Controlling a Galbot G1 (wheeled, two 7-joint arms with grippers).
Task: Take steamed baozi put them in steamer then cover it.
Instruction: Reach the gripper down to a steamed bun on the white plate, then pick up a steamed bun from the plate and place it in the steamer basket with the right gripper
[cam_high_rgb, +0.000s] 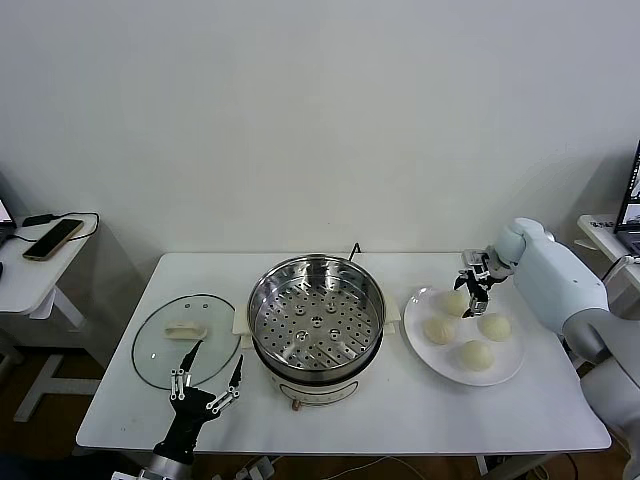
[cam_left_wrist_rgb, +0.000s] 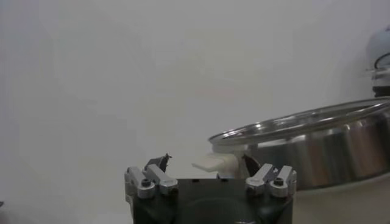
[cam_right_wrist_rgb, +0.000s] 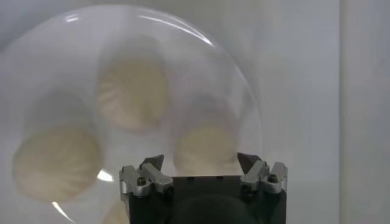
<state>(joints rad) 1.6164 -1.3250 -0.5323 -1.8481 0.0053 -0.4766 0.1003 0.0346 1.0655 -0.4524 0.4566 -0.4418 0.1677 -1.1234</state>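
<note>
Right gripper (cam_high_rgb: 472, 291): poised over the back of the plate, fingers spread either side of the rearmost bun and not clenched on it; from the wrist view that bun sits between the fingertips, and whether the pads touch it I cannot tell
Bun under the gripper (cam_high_rgb: 455, 302): directly below, at the plate's rear edge nearest the pot
Other buns (cam_high_rgb: 476, 354): three more just in front of the gripper, close together on the same plate, none lifted
Plate (cam_high_rgb: 515, 360): white and flat, beneath the right gripper, holding all four buns
Steamer pot (cam_high_rgb: 316, 312): well off to the gripper's left, mid-table, open, perforated tray bare
Left gripper (cam_high_rgb: 205, 383): parked raised at the near table edge, fingers released and holding nothing, pointing toward the lid
Glass lid (cam_high_rgb: 185, 340): flat on the table just ahead of the left gripper, beside the pot and apart from it, white handle up
Table (cam_high_rgb: 400, 410): white, carrying lid, pot and plate in a row
Step in hand: first pickup, by my reading; no bun is in the pot yet and the lid is off
Next move calls for: closing gently on the soft bun without crushing its pleats, lifting clear of its neighbours, then carrying it left over the pot's rim
</note>
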